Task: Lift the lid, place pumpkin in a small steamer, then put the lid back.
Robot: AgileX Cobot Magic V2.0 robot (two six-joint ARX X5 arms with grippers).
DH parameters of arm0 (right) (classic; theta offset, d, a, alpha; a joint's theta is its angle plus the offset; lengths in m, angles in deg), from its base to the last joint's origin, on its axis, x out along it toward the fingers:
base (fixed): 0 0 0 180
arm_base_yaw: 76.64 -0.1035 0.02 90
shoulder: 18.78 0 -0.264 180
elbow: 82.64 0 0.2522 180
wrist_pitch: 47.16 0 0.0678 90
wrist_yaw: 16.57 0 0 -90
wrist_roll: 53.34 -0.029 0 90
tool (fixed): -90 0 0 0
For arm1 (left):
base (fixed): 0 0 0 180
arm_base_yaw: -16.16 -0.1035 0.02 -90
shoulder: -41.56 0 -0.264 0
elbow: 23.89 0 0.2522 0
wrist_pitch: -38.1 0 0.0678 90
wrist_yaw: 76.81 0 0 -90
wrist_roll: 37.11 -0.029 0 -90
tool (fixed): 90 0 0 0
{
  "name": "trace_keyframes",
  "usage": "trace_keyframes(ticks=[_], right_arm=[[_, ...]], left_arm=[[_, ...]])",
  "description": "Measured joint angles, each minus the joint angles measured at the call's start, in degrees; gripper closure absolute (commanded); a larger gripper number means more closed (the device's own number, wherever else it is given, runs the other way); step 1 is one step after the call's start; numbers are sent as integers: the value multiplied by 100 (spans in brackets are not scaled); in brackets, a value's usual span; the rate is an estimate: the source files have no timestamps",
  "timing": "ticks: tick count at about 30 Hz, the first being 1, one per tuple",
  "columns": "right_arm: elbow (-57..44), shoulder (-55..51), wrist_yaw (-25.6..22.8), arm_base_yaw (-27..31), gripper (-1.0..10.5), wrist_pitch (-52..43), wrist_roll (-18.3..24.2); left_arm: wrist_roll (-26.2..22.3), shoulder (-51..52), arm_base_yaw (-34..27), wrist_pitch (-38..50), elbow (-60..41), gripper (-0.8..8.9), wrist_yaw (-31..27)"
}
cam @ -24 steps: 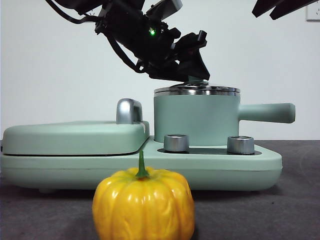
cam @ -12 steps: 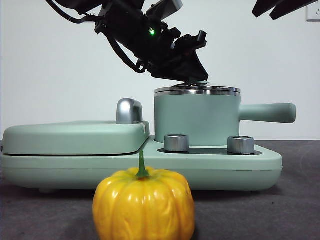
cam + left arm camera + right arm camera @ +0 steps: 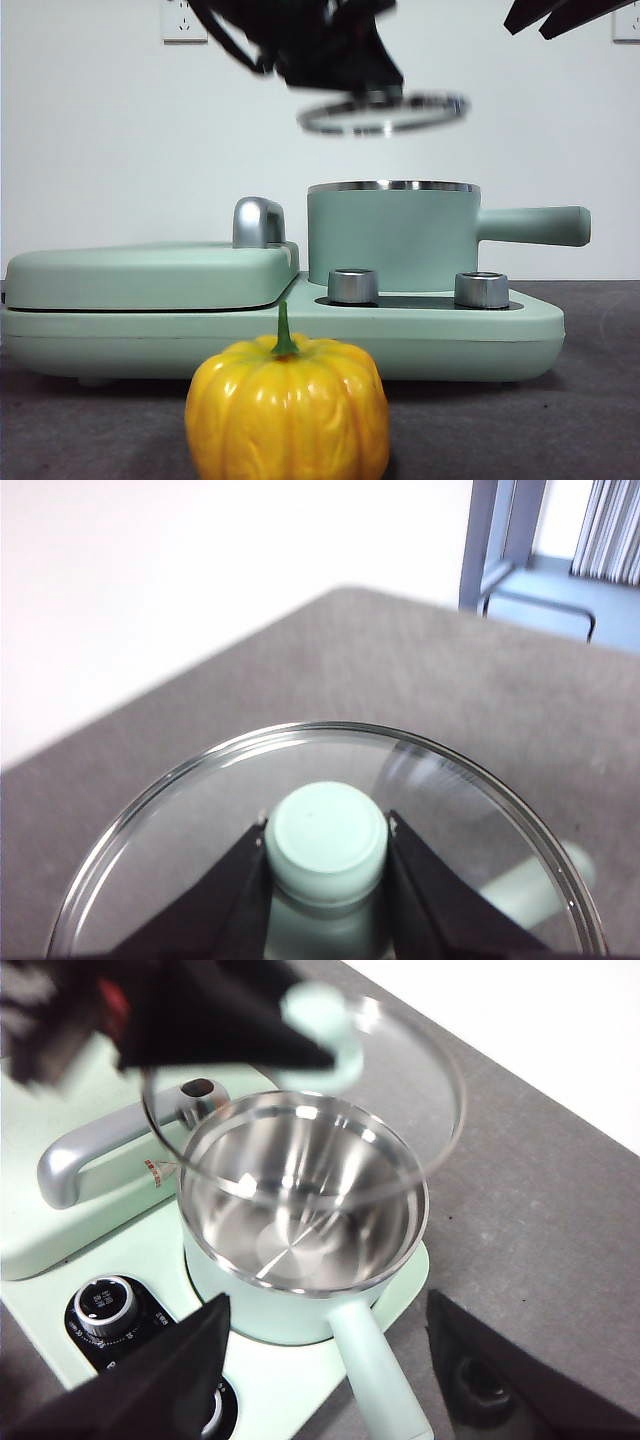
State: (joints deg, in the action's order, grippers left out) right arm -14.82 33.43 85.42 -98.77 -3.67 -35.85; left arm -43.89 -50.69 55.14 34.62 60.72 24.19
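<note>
Gripping the lid [image 3: 385, 112] by its knob above the open steamer [image 3: 395, 238], the left gripper [image 3: 327, 880] has finished step one, while the pumpkin [image 3: 287, 410] waits on the table and the right gripper [image 3: 325, 1380] hovers open.

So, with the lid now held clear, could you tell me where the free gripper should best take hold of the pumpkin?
Probably around the pumpkin's ribbed body, coming from above with jaws straddling the stem. It stands upright, and the stem looks too thin to grip. The left gripper holds the lid.
</note>
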Motion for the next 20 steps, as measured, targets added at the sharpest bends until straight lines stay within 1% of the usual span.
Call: trace_keyframes(ticks=[2,7,9,15,18,20], right_arm=[[0,0,0,0,636,0,0],[0,0,11,-4,636,0,0],[0,0,83,-7,636,20,0],[0,0,588,-94,636,186,-2],[0,0,632,-286,636,238,-4],[0,0,634,-448,636,247,-4]], left_arm=[[0,212,-20,-197,0,799,-114],[2,791,-229,-1250,0,799,-518],[22,1071,-363,-1700,0,799,-535],[234,2039,-835,-2859,0,798,-529],[363,2400,-1163,-3397,-20,798,-570],[400,2632,-1351,-3545,-157,798,-695]])
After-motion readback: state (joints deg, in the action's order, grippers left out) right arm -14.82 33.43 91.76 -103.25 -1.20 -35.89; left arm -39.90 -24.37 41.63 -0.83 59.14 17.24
